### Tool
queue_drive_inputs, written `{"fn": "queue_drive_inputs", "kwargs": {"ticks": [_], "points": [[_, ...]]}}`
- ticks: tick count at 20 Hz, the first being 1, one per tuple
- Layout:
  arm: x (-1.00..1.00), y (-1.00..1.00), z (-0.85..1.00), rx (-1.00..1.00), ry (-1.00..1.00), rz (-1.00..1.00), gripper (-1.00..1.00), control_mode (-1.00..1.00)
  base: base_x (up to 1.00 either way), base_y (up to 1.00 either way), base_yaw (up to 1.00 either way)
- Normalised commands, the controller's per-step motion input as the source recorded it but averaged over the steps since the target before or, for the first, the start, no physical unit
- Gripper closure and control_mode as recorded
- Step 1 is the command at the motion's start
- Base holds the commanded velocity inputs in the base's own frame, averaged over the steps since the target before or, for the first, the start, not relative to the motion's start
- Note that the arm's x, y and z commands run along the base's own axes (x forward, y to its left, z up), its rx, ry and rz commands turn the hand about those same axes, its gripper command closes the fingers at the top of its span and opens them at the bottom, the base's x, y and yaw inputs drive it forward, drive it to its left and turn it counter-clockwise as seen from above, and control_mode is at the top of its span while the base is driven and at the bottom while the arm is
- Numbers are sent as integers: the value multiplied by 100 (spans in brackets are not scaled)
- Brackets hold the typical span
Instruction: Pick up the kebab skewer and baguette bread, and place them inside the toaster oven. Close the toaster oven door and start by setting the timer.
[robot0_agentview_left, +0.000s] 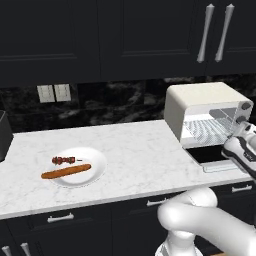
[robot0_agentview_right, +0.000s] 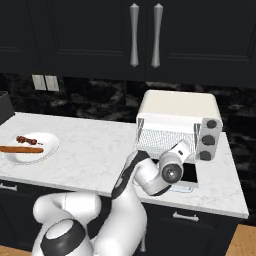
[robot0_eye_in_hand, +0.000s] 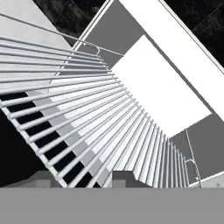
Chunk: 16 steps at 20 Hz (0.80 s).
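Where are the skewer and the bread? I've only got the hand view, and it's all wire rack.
Observer: The kebab skewer and baguette bread lie on a white plate, on the counter left of the toaster oven.
Operator: Is the door open?
Observer: Yes, the toaster oven door is folded down flat.
Operator: And my gripper?
Observer: The gripper sits at the oven's mouth, above that door, holding nothing.

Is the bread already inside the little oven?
No, the bread lies on the plate beside the skewer, far left of the oven.
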Motion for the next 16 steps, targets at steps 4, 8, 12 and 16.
{"fn": "queue_drive_inputs", "kwargs": {"ticks": [4, 8, 12, 16], "points": [[-70, -31, 82, 0, 19, 0, 100, -100, 0, 0, 0], [-77, -6, 87, 0, 14, 0, 100, -100, 0, 0, 0], [-75, 45, 82, 0, 17, -2, 100, -100, 0, 0, 0], [-62, 97, 34, 0, 20, -18, 100, -100, 0, 0, 0]]}}
